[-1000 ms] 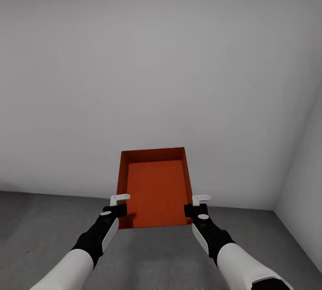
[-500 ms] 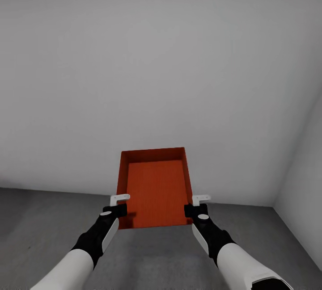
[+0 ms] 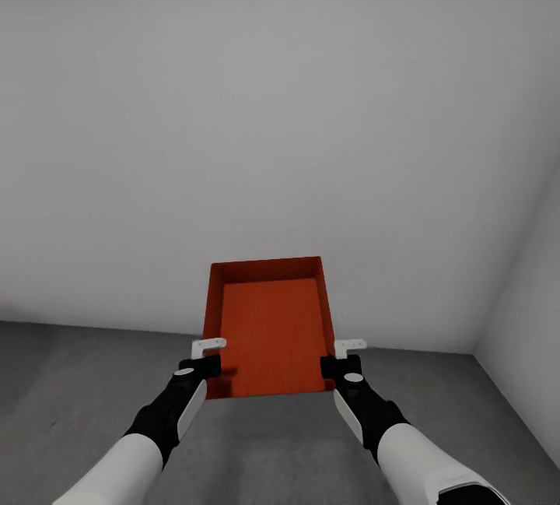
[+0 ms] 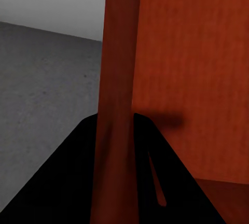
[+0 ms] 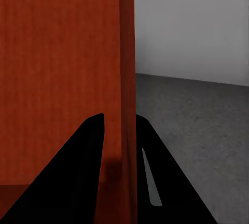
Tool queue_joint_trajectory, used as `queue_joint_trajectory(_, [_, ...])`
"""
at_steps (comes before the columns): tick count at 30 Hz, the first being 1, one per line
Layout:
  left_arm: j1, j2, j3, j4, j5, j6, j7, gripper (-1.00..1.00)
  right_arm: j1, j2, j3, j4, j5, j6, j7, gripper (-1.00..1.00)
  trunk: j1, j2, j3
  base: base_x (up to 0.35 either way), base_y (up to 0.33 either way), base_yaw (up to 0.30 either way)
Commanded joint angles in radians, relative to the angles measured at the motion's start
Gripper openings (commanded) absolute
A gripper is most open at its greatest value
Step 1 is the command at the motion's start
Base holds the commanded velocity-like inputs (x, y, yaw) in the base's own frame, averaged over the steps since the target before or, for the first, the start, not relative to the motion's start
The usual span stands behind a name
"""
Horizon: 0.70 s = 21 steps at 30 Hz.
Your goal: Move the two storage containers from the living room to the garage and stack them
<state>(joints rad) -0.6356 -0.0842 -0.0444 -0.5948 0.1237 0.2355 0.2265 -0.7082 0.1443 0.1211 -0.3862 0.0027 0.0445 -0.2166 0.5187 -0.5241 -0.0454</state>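
Note:
One orange-red storage container [image 3: 271, 334] hangs in the air in front of me, held level between both arms above the dark grey garage floor [image 3: 70, 388]. My left gripper [image 3: 208, 369] is shut on its left wall near the front corner; in the left wrist view that wall [image 4: 118, 105] runs between the two black fingers [image 4: 67, 182]. On the opposite side, my right gripper [image 3: 336, 369] is shut on the right wall [image 5: 127, 105], which passes between its dark fingers [image 5: 166, 182]. The bin's ribbed inside is empty.
A plain white wall [image 3: 272, 116] stands straight ahead, close. A second white wall [image 3: 529, 334] meets it at the right, forming a corner. Bare grey floor stretches to the left and below the bin.
The whole view has shifted slightly: the wall fills more of the picture and the ceiling strip at the top has gone. The bin and both grippers keep their places.

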Motion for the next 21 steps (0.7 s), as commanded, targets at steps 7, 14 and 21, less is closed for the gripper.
queue_joint_trajectory(7, [-0.001,0.002,0.011,-0.019,-0.007,-0.009,0.009,-1.0,0.0,-0.008,-0.011,0.002,-0.002,0.005,-0.01,-1.0,0.0,-0.002,-0.014,0.0,0.0,0.0])
queue_joint_trajectory(14, [-0.001,0.001,0.011,-0.018,-0.005,-0.008,0.008,-1.0,0.0,-0.008,-0.011,0.001,-0.003,0.005,-0.01,-1.0,0.0,-0.002,-0.025,0.0,0.0,0.0])
queue_joint_trajectory(21, [-0.001,0.001,0.011,-0.017,-0.004,-0.008,0.008,-1.0,0.0,-0.008,-0.011,0.001,-0.003,0.005,-0.01,-1.0,0.0,-0.002,-0.036,0.0,0.0,0.0])
